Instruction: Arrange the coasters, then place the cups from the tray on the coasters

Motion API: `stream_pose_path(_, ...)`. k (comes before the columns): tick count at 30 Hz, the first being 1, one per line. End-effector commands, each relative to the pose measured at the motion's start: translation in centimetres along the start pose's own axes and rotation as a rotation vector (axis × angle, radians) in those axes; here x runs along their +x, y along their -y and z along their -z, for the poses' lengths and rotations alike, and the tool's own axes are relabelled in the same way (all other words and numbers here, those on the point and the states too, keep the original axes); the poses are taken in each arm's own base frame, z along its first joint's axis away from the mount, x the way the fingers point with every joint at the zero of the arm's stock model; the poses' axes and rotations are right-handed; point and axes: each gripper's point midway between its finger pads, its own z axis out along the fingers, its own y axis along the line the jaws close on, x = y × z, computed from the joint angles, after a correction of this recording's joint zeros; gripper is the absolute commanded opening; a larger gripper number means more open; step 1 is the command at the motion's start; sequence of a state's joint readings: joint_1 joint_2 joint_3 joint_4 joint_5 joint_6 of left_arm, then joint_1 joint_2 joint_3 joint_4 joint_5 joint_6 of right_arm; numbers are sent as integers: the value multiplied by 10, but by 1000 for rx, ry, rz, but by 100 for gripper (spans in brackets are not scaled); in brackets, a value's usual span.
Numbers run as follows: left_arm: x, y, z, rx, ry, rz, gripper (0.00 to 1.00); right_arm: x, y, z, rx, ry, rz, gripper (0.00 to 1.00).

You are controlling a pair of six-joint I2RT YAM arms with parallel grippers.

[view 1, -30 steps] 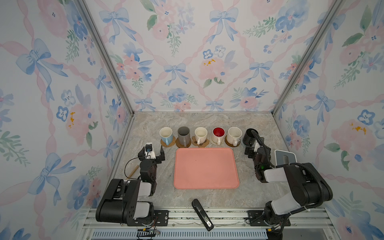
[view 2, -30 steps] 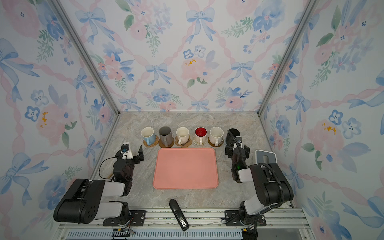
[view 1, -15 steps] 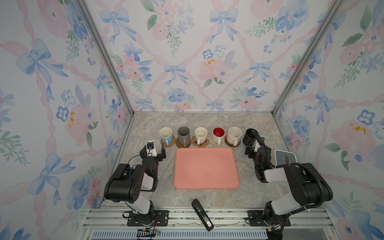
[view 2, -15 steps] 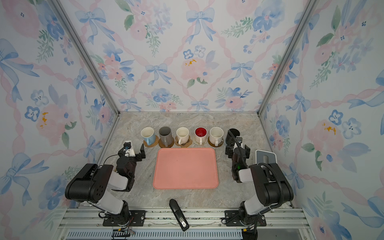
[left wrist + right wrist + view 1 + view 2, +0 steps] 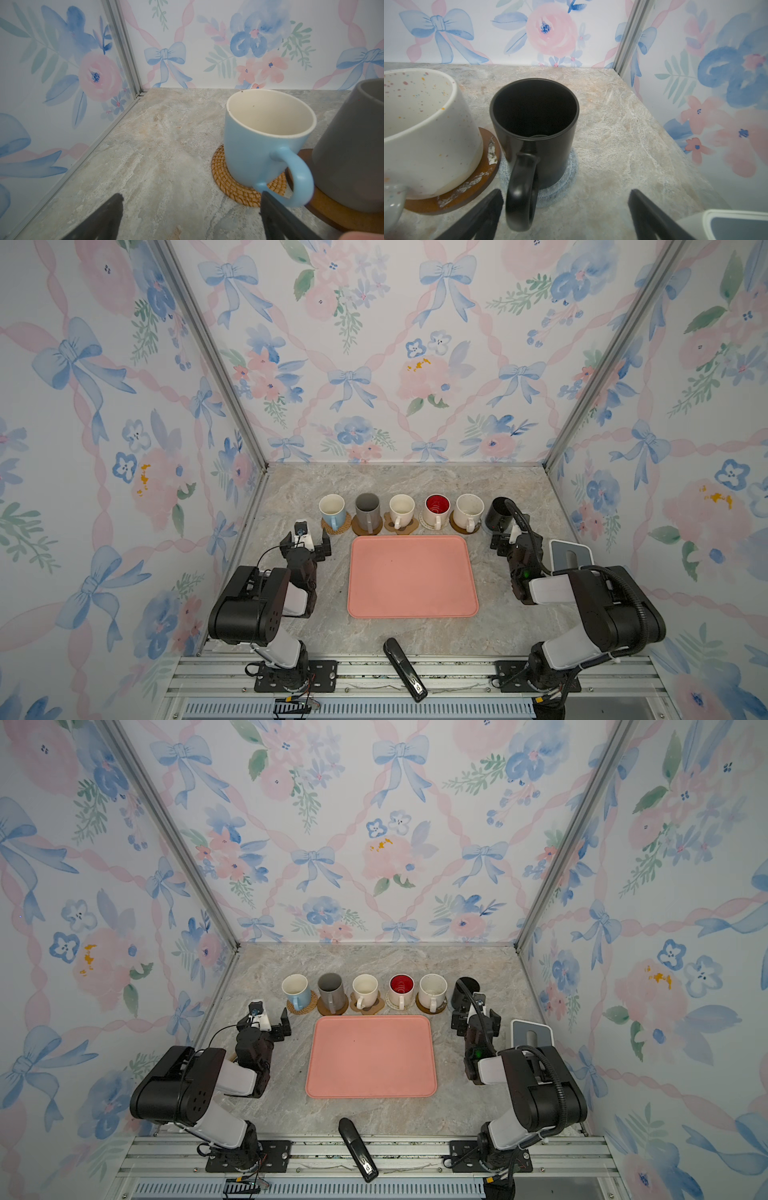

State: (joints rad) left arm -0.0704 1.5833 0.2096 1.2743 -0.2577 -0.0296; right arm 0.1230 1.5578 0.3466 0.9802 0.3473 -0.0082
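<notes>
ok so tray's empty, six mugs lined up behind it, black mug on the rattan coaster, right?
Not quite. The black mug sits on the pale blue crochet coaster, as the right wrist view shows. The rattan coaster holds the light blue mug. The rest is right.

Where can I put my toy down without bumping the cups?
The pink tray is bare. So is the marble strip between the row of cups and the back wall. It's crowded along that row and at the tray's sides, where the left claw and right claw sit open.
</notes>
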Motion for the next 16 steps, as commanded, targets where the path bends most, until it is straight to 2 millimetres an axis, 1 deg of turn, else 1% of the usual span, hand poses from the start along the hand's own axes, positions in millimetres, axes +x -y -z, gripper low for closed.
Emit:
stream_pose_path(1, -6, -4, -1, -18, 16, 14, 98, -7, 1, -3, -1, 12, -15, 97)
stream_pose_path(16, -6, -2, -2, -11, 15, 9, 98, -6, 0, -5, -15, 3, -20, 97)
